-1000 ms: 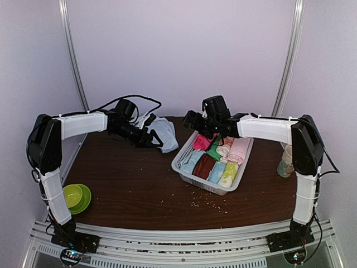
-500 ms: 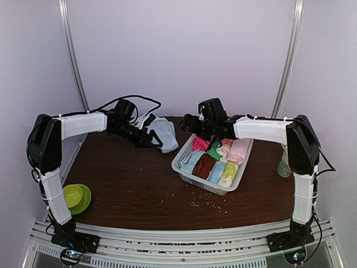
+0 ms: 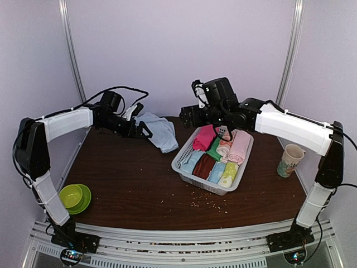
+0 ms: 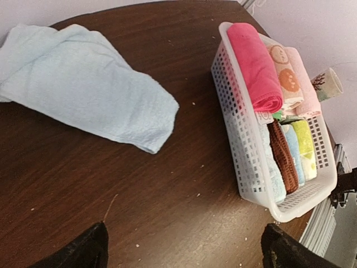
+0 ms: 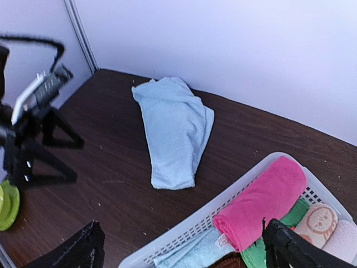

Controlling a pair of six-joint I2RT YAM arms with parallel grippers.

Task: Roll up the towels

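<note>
My left claw (image 4: pixel 183 234) and right claw (image 5: pixel 181 226) both stand apart, empty; risk: the pale blue towel (image 4: pixel 83 84) lies rumpled on the surface (image 4: pixel 184 167), so rolling it may bunch it unevenly.

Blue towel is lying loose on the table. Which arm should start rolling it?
Probably left: the left gripper, open and empty, sits beside the blue towel. The right gripper, also open, hangs above the basket, farther off.

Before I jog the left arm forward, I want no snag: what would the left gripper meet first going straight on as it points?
Probably bare table, in the gap between the light blue towel and the white basket. The open left gripper tilts down there; depth is unclear.
</note>
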